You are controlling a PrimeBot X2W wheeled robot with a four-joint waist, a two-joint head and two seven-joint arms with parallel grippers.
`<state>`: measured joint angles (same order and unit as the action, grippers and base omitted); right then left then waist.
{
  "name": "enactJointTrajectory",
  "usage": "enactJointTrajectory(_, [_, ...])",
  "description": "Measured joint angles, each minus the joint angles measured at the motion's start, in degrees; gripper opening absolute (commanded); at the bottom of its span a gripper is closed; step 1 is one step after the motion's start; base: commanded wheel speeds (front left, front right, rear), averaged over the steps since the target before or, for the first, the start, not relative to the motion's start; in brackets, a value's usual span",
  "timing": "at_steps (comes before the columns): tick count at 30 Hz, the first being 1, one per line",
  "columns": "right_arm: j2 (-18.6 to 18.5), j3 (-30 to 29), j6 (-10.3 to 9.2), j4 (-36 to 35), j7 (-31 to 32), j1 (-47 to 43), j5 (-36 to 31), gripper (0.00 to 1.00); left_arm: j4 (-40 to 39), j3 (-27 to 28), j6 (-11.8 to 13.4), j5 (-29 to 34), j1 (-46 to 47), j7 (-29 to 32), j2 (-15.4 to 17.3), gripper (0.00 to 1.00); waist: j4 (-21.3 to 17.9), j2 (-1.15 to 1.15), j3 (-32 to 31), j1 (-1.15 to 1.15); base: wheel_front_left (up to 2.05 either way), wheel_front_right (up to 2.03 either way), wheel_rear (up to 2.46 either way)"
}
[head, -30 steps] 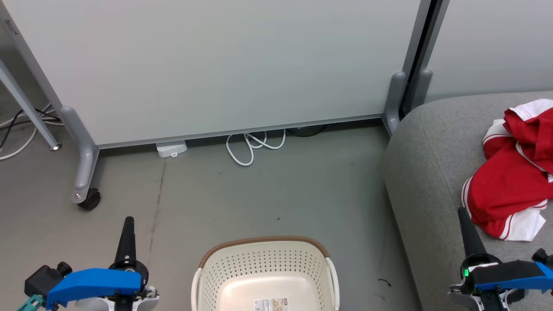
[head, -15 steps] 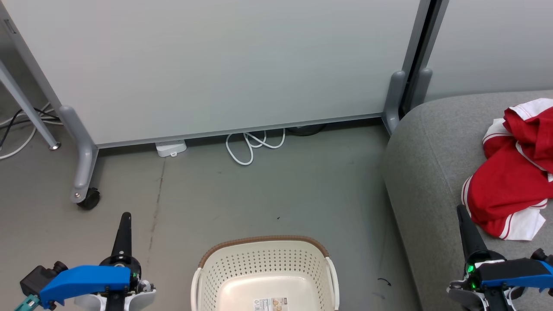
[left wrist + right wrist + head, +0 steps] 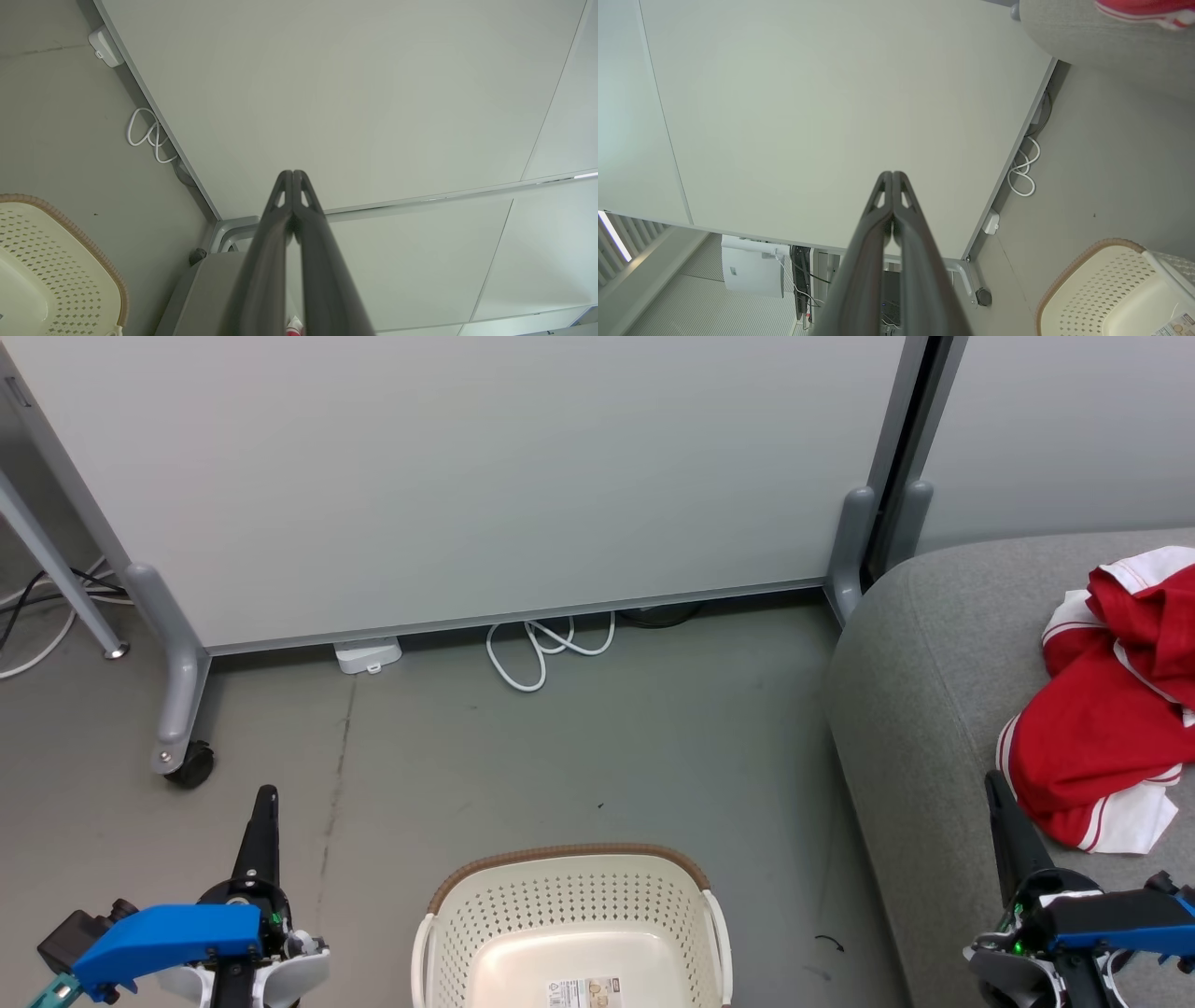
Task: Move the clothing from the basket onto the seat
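1. Since the basket [image 3: 569,901] at bottom centre shows a bare bottom, I judge the moving done: the clothing [image 3: 1102,747] lies heaped on the seat [image 3: 915,691] at the right edge.
2. The left gripper [image 3: 265,795] and the right gripper [image 3: 993,780], in the lower corners, are pinched closed on nothing.
3. The next move calls only for keeping clear.

Grey seat [image 3: 924,709], red clothing [image 3: 1102,747] on it; floor [image 3: 560,756], cream basket [image 3: 569,905] on it

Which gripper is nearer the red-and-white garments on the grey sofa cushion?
Right. The right gripper sits just left of the red-and-white fabric garments; the left gripper hangs over the floor, left of the cream perforated basket.
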<state>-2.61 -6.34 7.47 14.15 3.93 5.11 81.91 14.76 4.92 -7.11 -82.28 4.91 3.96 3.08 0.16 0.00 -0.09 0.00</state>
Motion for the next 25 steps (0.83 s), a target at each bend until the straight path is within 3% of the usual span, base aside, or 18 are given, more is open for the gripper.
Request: enactJointTrajectory(25, [-0.07, -0.14, 0.00, -0.03, 2.60, 0.68, 10.20, 0.00, -0.59, 1.60, -0.10, -9.90, 0.91, 2.54, -0.16, 0.00, -0.16, 0.00, 0.26, 0.00, 0.00, 0.00, 0.00])
